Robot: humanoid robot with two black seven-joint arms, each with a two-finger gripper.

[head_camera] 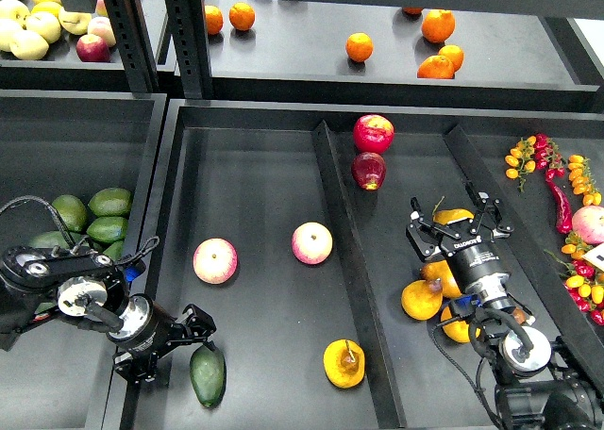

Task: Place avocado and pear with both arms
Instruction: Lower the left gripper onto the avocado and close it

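The dark green avocado lies on the floor of the middle tray, near its front left corner. My left gripper is just above and beside it, fingers apart and holding nothing. The pear, yellow-orange with a brown blotch at its stem, lies in the same tray at the front right, clear of both grippers. My right gripper is open over the right tray, its fingers spread to either side of another yellow pear below it.
Two pink apples lie mid-tray. A raised divider separates the right tray, which holds red apples and plain pears. Lighter avocados lie in the left bin. Oranges sit on the back shelf, chillies at far right.
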